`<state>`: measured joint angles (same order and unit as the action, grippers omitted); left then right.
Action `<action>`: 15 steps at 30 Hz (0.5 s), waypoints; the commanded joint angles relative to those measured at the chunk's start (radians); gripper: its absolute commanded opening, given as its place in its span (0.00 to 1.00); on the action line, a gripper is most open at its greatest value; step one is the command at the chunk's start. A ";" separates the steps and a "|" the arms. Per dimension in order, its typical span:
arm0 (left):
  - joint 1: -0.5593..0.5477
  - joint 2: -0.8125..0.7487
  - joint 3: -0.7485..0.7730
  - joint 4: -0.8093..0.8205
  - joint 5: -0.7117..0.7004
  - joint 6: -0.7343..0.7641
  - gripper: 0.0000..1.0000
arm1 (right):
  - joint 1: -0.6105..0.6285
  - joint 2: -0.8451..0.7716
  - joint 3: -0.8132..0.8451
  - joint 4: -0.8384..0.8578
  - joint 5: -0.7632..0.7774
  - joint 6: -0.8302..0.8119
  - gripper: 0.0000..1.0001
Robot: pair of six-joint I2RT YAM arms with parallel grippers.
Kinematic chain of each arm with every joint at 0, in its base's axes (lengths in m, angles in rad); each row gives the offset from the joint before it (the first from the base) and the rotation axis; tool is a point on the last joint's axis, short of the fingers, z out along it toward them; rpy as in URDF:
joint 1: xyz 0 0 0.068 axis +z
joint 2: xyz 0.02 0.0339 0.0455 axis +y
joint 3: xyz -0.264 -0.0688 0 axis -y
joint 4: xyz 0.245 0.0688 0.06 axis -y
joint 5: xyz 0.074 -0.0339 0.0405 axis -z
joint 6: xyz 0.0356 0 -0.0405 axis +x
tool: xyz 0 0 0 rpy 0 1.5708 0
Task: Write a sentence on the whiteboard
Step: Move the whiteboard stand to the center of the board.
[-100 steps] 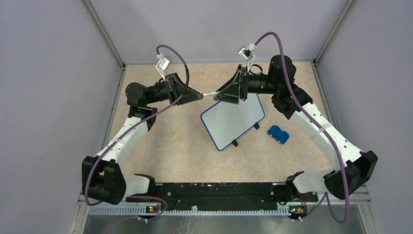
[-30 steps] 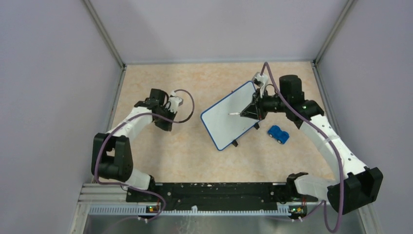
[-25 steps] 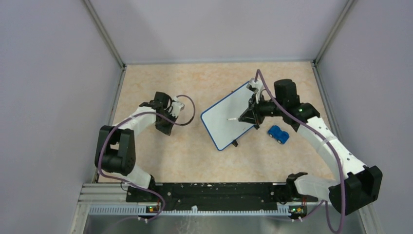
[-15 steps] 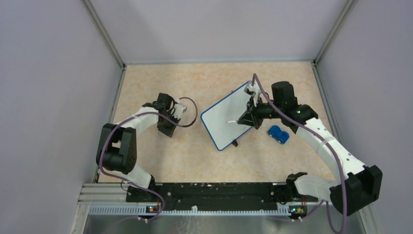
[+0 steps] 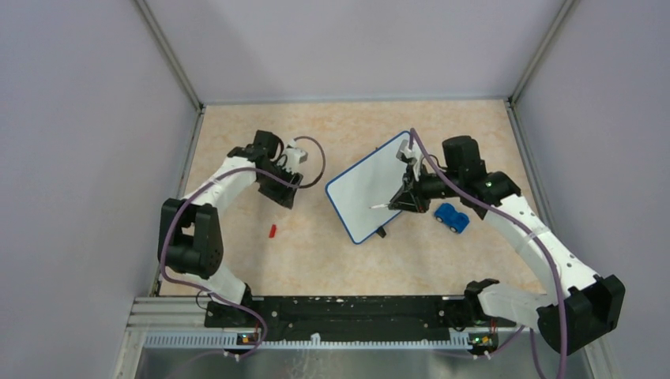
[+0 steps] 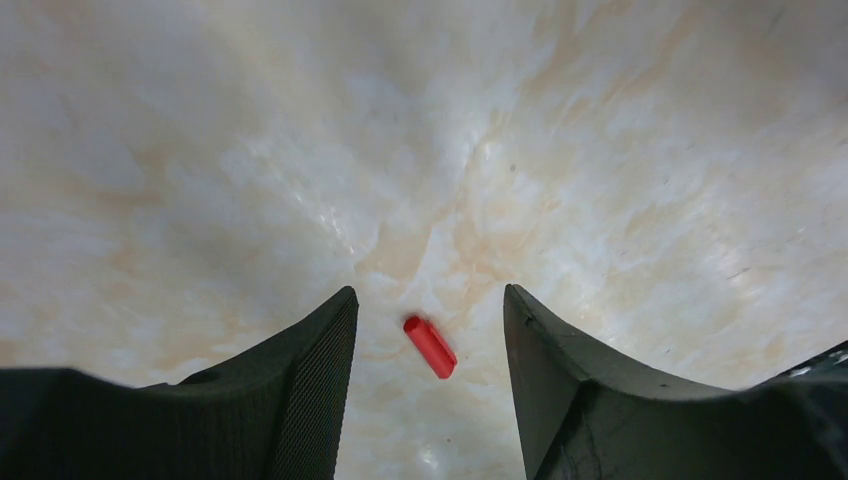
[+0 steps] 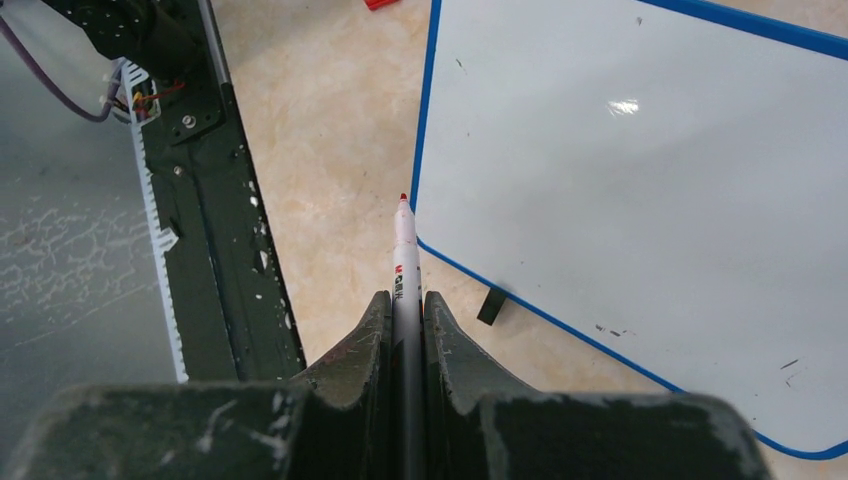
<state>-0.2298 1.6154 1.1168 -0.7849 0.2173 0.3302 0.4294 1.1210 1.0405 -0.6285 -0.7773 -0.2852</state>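
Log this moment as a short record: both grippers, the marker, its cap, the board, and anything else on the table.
left gripper: open, over the table, holding nothing
red cap: lying on the table, seen between the left gripper's open jaws
right gripper: shut on marker
marker: uncapped, red tip aimed near the whiteboard rim; contact cannot be told
whiteboard: no writing visible, only small dark specks
blue toy car: on the table beside the whiteboard

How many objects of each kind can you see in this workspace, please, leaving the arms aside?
Whiteboard: 1
Marker: 1
Red marker cap: 1
Blue toy car: 1
Total: 4
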 commanded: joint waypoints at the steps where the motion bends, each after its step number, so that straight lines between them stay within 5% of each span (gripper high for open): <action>1: 0.001 0.010 0.185 -0.030 0.148 -0.012 0.61 | 0.004 -0.039 0.034 -0.018 -0.032 -0.040 0.00; 15: -0.002 0.398 0.458 0.377 0.668 -0.305 0.59 | -0.002 -0.052 0.104 -0.146 -0.016 -0.106 0.00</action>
<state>-0.2291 1.9270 1.5314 -0.5587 0.7101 0.1539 0.4290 1.1000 1.0779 -0.7357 -0.7864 -0.3492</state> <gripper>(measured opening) 0.587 0.089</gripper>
